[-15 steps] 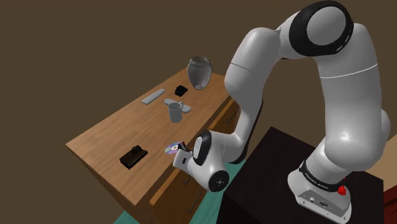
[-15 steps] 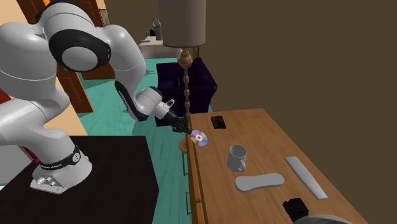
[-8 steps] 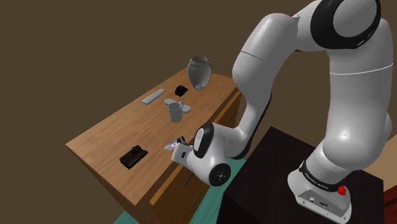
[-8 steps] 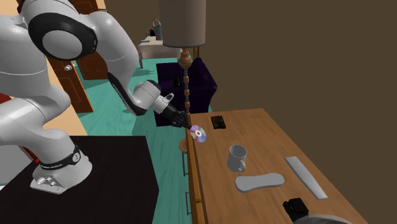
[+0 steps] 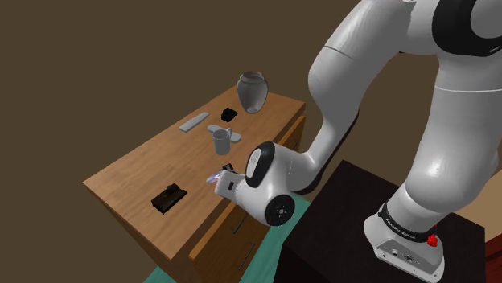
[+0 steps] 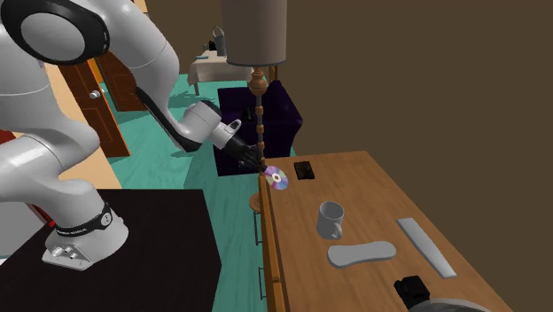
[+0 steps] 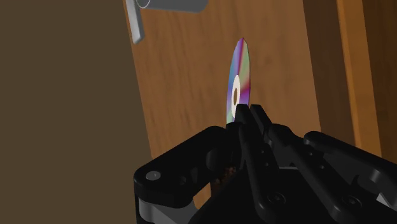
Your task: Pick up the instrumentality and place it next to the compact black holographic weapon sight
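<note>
The disc point(image 7: 238, 79) stands on edge, its lower rim pinched between the pressed-together fingers of the gripper point(image 7: 245, 113). It juts out past the fingertips over the near edge of the wooden table point(image 5: 129, 173). A flat black slab point(image 5: 169, 197) lies close by, off to one side of the gripper. A chunkier black block point(image 5: 228, 114), more likely the sight, sits well ahead, beyond the mug point(image 5: 220, 141) and beside the vase point(image 5: 252, 91). I cannot tell for certain which one is the sight.

rainbow-sheened disc point(image 6: 277, 179), tilted, gripped by its rim, just above the wooden table point(image 6: 372, 204) edge
</note>
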Motion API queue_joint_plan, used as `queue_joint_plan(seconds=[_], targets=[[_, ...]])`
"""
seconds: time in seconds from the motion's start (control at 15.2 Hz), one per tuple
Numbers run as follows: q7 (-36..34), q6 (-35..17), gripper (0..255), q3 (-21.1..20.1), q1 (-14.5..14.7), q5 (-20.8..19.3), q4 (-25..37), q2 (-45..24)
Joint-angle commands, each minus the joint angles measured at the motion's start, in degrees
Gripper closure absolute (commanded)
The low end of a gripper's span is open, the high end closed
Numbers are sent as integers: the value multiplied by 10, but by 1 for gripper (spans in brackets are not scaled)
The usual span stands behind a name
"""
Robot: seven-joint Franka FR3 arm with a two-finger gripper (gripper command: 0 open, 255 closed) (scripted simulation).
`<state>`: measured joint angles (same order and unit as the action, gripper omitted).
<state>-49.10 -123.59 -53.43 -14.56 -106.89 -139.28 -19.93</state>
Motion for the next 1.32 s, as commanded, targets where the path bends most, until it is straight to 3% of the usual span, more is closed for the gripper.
queue_joint_plan(seconds=[0.0,0.59,1.25], targets=[[7,-11,255,-7,-7,12,-3,16],[19,-116,255,64,-103,-114,20,18],[53,-213,255,138,-183,-233,117,-41]])
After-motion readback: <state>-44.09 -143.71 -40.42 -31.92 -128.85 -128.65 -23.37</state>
